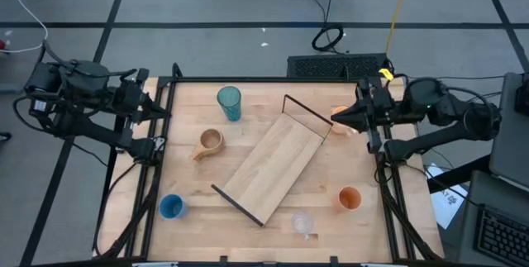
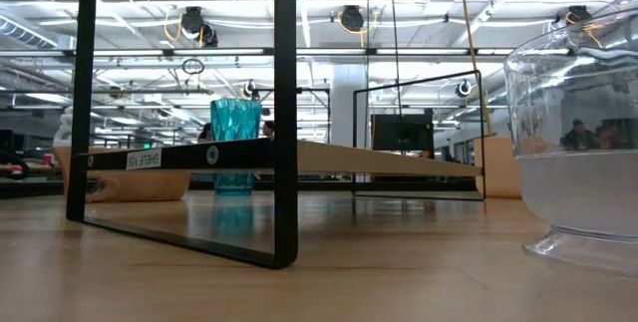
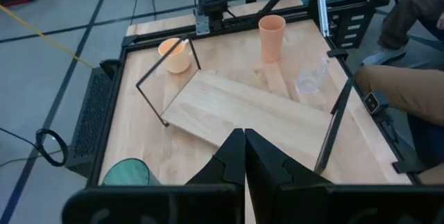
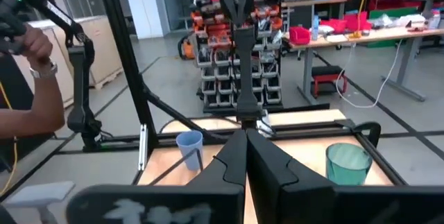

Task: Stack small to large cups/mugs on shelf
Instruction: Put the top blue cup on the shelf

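Light-wood shelf lies bare mid-table, six cups scattered around it | step: none begun | left gripper and right gripper wait at table edges, fingers closed, empty | next: probably open on small clear cup.

left tool closed at table's left edge, right tool closed at right edge

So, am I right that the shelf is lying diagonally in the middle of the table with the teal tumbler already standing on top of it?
Not quite. The shelf does lie diagonally mid-table, but the teal tumbler is not on it: the high view shows it standing on the table beside the shelf, and the shelf board is bare.
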Controlling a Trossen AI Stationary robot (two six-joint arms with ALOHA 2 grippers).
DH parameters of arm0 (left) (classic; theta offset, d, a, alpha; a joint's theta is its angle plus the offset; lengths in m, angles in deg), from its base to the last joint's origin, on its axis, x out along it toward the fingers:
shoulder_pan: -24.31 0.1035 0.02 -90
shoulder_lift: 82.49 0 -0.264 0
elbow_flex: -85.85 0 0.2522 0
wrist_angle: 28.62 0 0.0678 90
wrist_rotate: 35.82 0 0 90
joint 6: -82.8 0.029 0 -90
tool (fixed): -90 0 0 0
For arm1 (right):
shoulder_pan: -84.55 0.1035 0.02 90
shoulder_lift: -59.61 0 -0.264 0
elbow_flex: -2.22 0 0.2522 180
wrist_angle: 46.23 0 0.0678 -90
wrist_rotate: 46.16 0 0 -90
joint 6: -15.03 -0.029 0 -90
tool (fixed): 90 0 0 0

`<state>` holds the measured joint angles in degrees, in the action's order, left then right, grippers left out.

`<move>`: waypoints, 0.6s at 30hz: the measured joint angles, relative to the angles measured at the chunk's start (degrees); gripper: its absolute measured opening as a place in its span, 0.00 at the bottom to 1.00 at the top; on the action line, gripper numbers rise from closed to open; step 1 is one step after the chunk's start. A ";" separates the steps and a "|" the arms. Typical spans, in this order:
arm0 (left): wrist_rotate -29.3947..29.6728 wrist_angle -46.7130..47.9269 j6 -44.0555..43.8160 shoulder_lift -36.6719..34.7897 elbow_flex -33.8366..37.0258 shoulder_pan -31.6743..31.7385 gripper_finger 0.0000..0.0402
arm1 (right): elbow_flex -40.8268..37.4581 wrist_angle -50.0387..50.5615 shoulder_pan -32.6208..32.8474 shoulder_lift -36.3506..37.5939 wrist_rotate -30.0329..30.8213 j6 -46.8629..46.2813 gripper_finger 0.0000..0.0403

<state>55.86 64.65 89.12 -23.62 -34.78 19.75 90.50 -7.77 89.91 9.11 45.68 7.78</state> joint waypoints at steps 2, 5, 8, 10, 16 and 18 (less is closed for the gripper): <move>0.01 0.04 -0.02 0.00 0.85 0.00 0.01 | 0.00 0.48 -0.07 -0.50 0.06 0.00 0.00; -0.01 0.07 -0.04 0.00 1.85 0.00 0.01 | 0.00 1.32 -0.07 -0.85 2.31 -0.02 0.00; -0.06 -0.46 -0.07 0.50 2.80 -0.02 0.01 | 0.00 1.63 -0.07 -0.98 5.71 -0.28 0.00; -0.08 -0.63 -0.31 0.96 2.94 -0.02 0.01 | 0.00 1.56 -0.07 -0.96 8.04 -1.24 0.00; 0.57 0.70 -5.15 2.70 3.00 -1.36 0.05 | 0.00 1.26 -0.04 -1.40 10.58 -1.21 0.00; 2.84 1.02 -6.34 2.79 3.24 -2.77 0.10 | 0.00 1.31 -0.02 -1.93 10.57 -1.11 0.00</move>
<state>58.70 65.67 82.78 -20.82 -31.55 16.99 90.50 -6.46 89.89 7.18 56.24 6.67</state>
